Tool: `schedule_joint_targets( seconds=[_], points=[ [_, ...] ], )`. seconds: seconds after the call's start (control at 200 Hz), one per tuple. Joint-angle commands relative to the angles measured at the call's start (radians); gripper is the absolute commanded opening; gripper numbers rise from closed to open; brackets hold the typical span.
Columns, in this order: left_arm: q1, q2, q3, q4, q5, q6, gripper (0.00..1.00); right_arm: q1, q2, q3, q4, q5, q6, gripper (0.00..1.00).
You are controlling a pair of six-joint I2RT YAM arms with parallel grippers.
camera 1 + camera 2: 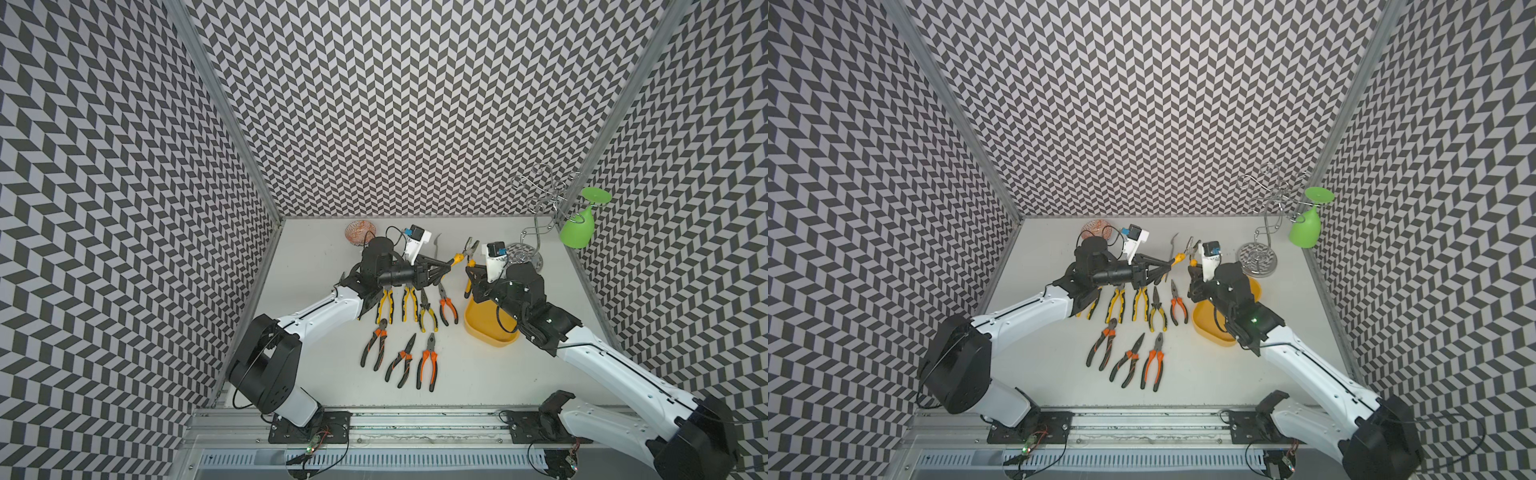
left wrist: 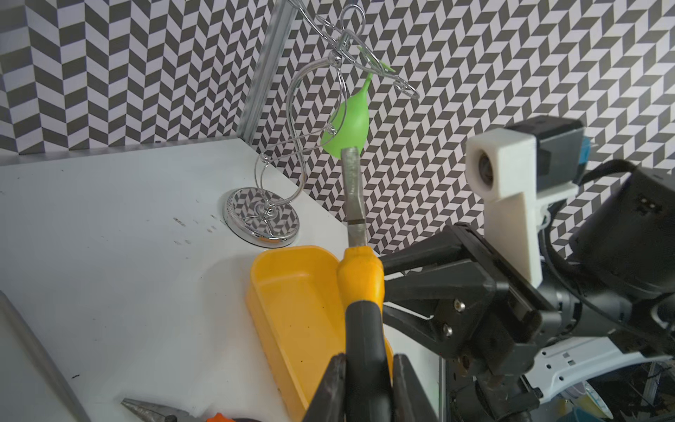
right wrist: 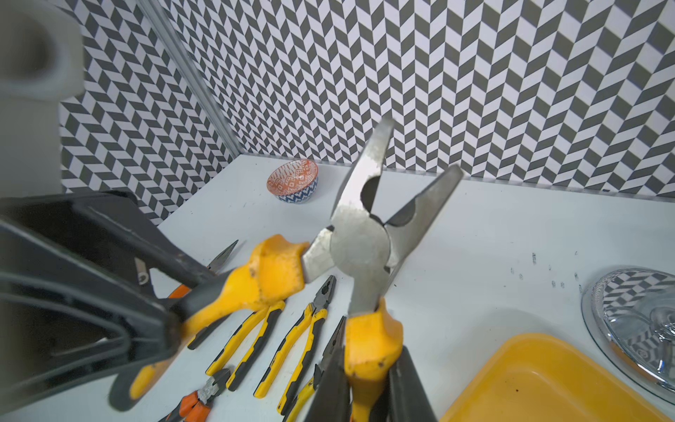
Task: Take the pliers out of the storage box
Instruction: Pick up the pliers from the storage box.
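Left fingers (image 2: 330, 391): clenched tight on one handle of the held pliers (image 3: 361, 237), down on the black grip.
Right fingers (image 3: 330, 394): also clamped, on the other handle, just below the yellow shoulder. So both arms have the same tool at once.
Held pliers: up in the air, clear of the table (image 1: 478, 374), jaws gaping, nose at about 12 toward the back wall. The handles are splayed: one runs out to 8 o'clock into the left grip, the other drops to 6 into the right.
Box (image 1: 490, 338): at roughly 5 o'clock from the held pair, partly under the right arm. No pliers in the part I can see.
Rows (image 1: 426, 357): the other pliers lie in two rows at 7 o'clock, noses to 12, on the left arm's side.
My read: looks like a handover, and probably not the last pair. The left arm is nearer the rows, so I'd have the right let go first.
Worry: the splayed handles could swing shut once one side releases.
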Motion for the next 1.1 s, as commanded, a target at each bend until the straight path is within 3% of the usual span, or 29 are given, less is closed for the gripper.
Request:
schedule_joint_targets(
  seconds=[0.0, 0.32, 0.606, 0.876, 0.986, 1.097],
  points=[
    [-0.037, 0.020, 0.040, -0.009, 0.006, 0.010, 0.17, 0.023, 0.007, 0.051, 0.127, -0.051, 0.001, 0.00],
    [-0.083, 0.065, 0.066, 0.016, 0.029, -0.024, 0.21, 0.037, 0.012, 0.043, 0.166, -0.051, 0.013, 0.00],
    [-0.088, 0.062, 0.060, 0.033, 0.015, -0.038, 0.53, 0.038, 0.001, 0.021, 0.196, -0.073, 0.048, 0.00],
    [-0.087, 0.029, 0.058, 0.070, -0.013, -0.047, 0.66, 0.038, -0.013, 0.000, 0.202, -0.043, 0.031, 0.00],
    [-0.087, 0.015, 0.054, 0.071, -0.060, -0.057, 0.67, 0.038, -0.010, -0.009, 0.221, -0.047, 0.039, 0.00],
    [-0.085, 0.002, 0.051, 0.070, -0.118, -0.066, 0.62, 0.038, 0.000, -0.010, 0.223, -0.052, 0.043, 0.00]
  ],
)
